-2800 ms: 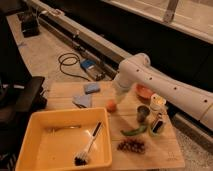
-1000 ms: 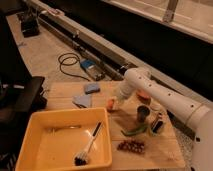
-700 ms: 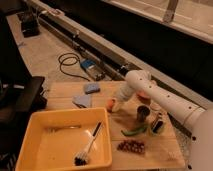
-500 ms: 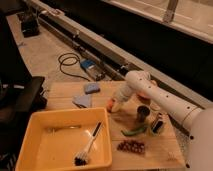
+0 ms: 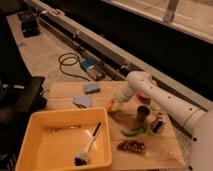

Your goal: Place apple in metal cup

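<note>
Camera view, the one view

- My gripper (image 5: pixel 114 105) is down at the wooden table top (image 5: pixel 60 90), at the end of my white arm (image 5: pixel 165 102), which reaches in from the right as the camera sees it
- My gripper is nearly closed and still closing; whether it is grasping anything: cannot tell, its tip is a pale blur
- The apple (image 5: pixel 109 104): only a small orange-red patch shows, right at the tip of my gripper, low on the table; touching or merely just beside, cannot tell
- The metal cup (image 5: pixel 143 113) stands upright to the right of my gripper, near but apart from it, under the line of my arm; dark inside
- Green pepper (image 5: pixel 134 131) lies below the cup, nearer the camera than my gripper
- A small dark upright object (image 5: pixel 158 123) stands just right of the pepper; what it is, cannot tell
- Orange bowl (image 5: pixel 146 97) sits beyond the cup, partly hidden by my arm
- A brown cluster (image 5: pixel 131 146) lies near the table's front edge, well apart from my gripper
- Yellow tub (image 5: pixel 30 145) sits left of and nearer than my gripper, with a brush (image 5: pixel 88 148) lying in it
- Blue cloth (image 5: pixel 83 100) lies left of my gripper; blue sponge (image 5: pixel 91 88) beyond the cloth
</note>
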You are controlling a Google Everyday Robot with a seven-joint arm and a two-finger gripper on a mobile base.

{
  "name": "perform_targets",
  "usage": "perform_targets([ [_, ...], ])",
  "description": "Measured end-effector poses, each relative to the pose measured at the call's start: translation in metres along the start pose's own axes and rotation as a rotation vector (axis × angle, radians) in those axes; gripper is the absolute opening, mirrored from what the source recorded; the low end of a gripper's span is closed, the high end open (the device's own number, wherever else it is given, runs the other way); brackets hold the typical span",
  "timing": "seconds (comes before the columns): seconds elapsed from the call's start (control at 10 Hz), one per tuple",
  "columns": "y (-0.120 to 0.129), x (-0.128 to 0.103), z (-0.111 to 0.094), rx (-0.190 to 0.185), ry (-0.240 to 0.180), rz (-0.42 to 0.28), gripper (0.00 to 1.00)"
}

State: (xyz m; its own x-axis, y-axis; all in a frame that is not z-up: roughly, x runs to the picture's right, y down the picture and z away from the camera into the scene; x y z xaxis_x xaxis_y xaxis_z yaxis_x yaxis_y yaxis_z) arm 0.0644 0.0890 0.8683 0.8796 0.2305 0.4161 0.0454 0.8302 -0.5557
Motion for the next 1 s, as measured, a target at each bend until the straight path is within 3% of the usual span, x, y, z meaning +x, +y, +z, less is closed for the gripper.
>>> perform_targets([
  [0.2, -0.006, -0.005, -0.03, 0.038, 0.04, -0.006, 0.0],
  [0.4, -0.013, -0.004, -0.074, 0.072, 0.105, -0.008, 0.0],
  [0.7, -0.013, 0.028, -0.129, 0.08, 0.241, 0.023, 0.0],
  [1.0, 0.013, 0.071, -0.168, 0.08, 0.342, 0.133, 0.0],
])
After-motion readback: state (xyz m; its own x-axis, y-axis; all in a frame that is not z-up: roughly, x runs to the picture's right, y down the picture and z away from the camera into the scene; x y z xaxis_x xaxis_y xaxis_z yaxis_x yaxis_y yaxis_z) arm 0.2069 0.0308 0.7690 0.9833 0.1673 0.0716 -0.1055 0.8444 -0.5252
